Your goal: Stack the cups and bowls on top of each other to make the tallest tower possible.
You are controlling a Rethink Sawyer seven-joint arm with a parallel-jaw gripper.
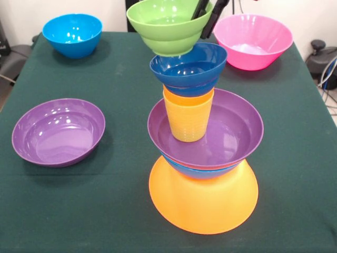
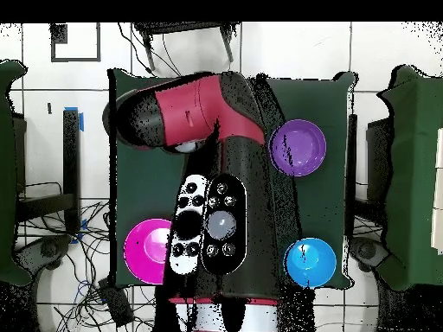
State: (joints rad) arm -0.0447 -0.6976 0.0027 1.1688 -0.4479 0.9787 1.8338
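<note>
A: We start at the hand (image 1: pixel 209 15). In the front view only its black fingers (image 1: pixel 217 16) show, cut off by the top edge. One finger sits inside the green bowl (image 1: pixel 169 25) and the other outside its rim, so we read it as clamped on that rim.

B: Agreed, the wrist and arm above are out of that picture. The green bowl is held tilted above the dark blue bowl (image 1: pixel 189 67).

A: Below the dark blue bowl we see the orange cup (image 1: pixel 188 100) nested in the ribbed yellow cup (image 1: pixel 188 125), only its rim band showing. Both stand upright in a purple bowl (image 1: pixel 208 134).

B: Under that purple bowl a blue bowl (image 1: pixel 202 169) shows as a thin edge; the rest is covered. The upturned yellow-orange bowl (image 1: pixel 202 197) carries the whole tower (image 1: pixel 197 121) on the green tabletop (image 1: pixel 105 211).

A: In the overhead view the red and black arm (image 2: pixel 203 173) hides the tower entirely.

B: Away from the tower we see, in the front view, a second purple bowl (image 1: pixel 58 132) to its left, a bright blue bowl (image 1: pixel 72 34) far left behind it, and the pink bowl (image 1: pixel 253 41) behind it to the right.
</note>
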